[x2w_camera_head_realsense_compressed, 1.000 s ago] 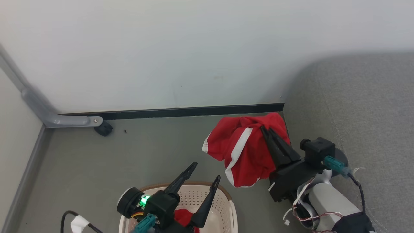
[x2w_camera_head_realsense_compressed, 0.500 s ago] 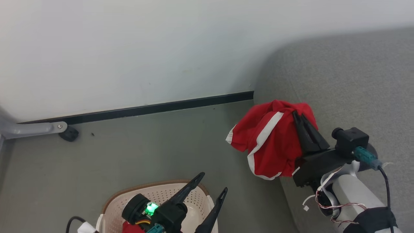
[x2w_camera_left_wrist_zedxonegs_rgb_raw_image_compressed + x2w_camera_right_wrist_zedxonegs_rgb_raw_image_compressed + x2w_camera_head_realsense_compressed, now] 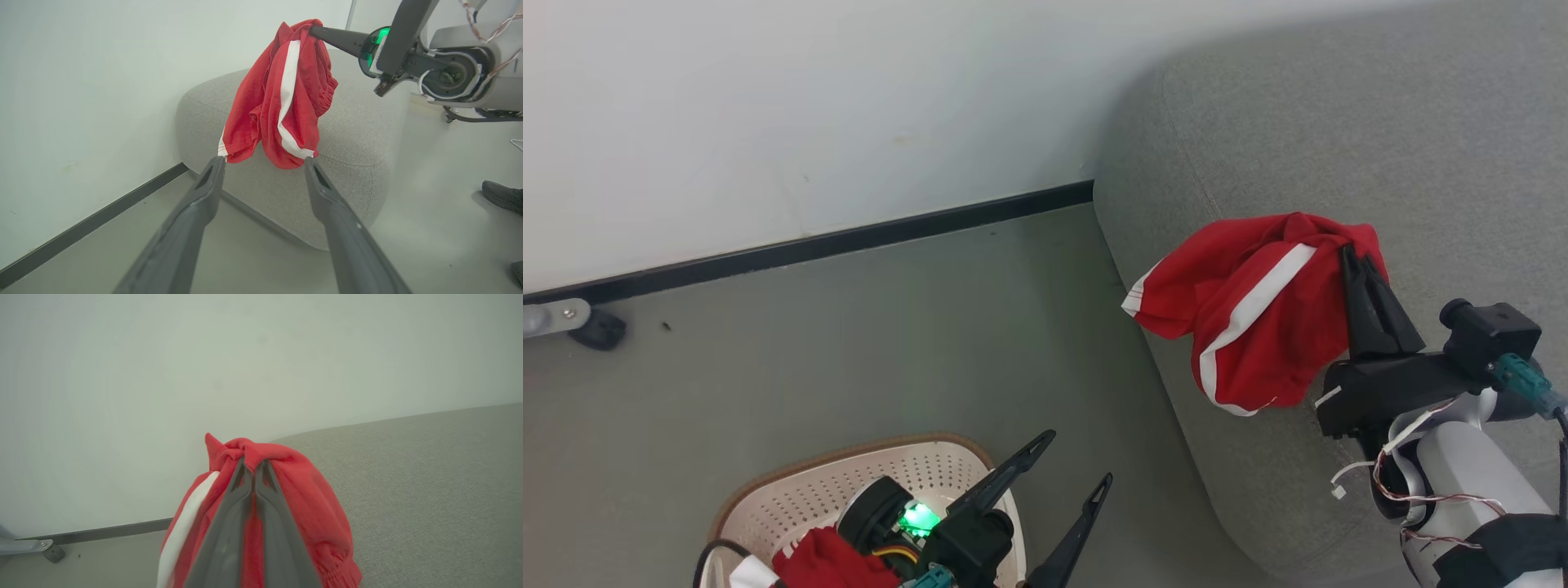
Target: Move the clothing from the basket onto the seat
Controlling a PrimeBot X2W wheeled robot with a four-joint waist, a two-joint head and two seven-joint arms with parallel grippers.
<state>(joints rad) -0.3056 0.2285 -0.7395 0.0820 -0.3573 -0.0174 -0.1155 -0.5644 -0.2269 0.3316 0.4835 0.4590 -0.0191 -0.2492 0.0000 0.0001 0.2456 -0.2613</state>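
The red clothing [image 3: 1250, 318] with a white stripe hangs bunched from my right gripper [image 3: 1356, 257], which is shut on its top fold. It dangles over the left edge of the grey seat [image 3: 1380, 147]. In the right wrist view the closed fingers [image 3: 241, 490] pinch the clothing [image 3: 318, 506] in front of the seat [image 3: 429, 477]. My left gripper [image 3: 1078, 461] stands open and empty over the right rim of the cream basket [image 3: 800, 490], which holds another red garment [image 3: 829, 559]. The left wrist view looks between my left gripper [image 3: 263, 163] at the clothing [image 3: 282, 102] hanging above the seat [image 3: 359, 134].
A white wall with a black baseboard [image 3: 809, 245] runs behind the grey floor. A grey metal leg with a dark caster [image 3: 592, 327] sits at the far left. A person's dark shoe [image 3: 502, 196] rests on the floor beyond the seat.
The head camera has swung right, bringing more of the seat into view. My right gripper has carried the clothing from above the floor to above the seat's edge. The left gripper stays open.
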